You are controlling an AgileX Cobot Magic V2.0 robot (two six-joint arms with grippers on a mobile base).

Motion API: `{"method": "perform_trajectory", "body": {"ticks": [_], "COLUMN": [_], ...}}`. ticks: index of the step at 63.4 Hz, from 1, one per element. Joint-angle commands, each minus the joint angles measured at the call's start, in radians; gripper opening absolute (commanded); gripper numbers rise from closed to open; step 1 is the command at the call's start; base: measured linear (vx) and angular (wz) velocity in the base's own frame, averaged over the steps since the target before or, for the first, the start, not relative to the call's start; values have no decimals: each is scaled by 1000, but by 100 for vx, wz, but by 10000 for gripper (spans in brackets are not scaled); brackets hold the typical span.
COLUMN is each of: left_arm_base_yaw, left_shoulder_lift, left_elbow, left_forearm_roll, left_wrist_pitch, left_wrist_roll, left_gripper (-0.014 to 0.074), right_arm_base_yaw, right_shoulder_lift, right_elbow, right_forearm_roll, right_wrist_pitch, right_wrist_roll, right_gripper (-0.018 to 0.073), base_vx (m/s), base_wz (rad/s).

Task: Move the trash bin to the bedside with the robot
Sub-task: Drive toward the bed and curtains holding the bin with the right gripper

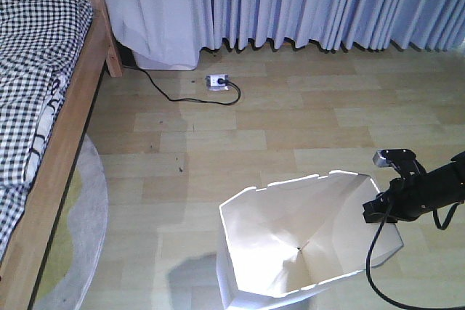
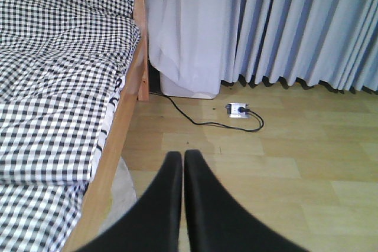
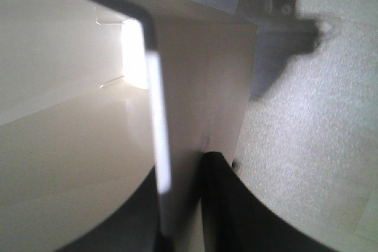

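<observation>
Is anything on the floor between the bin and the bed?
Nothing upright. Bare floor lies between the trash bin and the bed, except a pale rug along the frame. The power strip and cord sit farther back by the curtain.

Pale wood-plank floor [image 2: 307, 163] runs ahead of the left gripper [image 2: 183, 155], its jaws pressed together, to pleated blue-grey curtains [image 2: 295, 22] lit by daylight. Ahead and slightly right of the jaws lies 1 white power strip [image 2: 237, 110], its black cord [image 2: 204, 124] trailing left to the curtain foot. Left of the jaws stand the wooden-framed bed [image 2: 125, 110] and a grey rug [image 1: 94, 201].
</observation>
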Motion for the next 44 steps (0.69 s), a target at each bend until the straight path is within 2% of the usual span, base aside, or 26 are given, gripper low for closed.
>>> {"method": "perform_trajectory", "body": {"ticks": [1, 44], "left_arm_base_yaw": [-3, -3], "left_shoulder_lift": [-14, -14], "left_elbow": [3, 3], "left_forearm_roll": [-2, -2], "left_wrist_pitch": [-66, -66], "left_wrist_roll": [-4, -4], "left_gripper": [-6, -6], "right_arm_base_yaw": [-5, -5], "right_shoulder_lift": [-73, -73], "right_elbow": [-11, -11], "right_forearm_roll": [53, 53], "right_wrist_pitch": [177, 176], "right_wrist_roll": [5, 5], "right_gripper": [-5, -5], "base_vx": [26, 27], "base_wz": [4, -1]}}
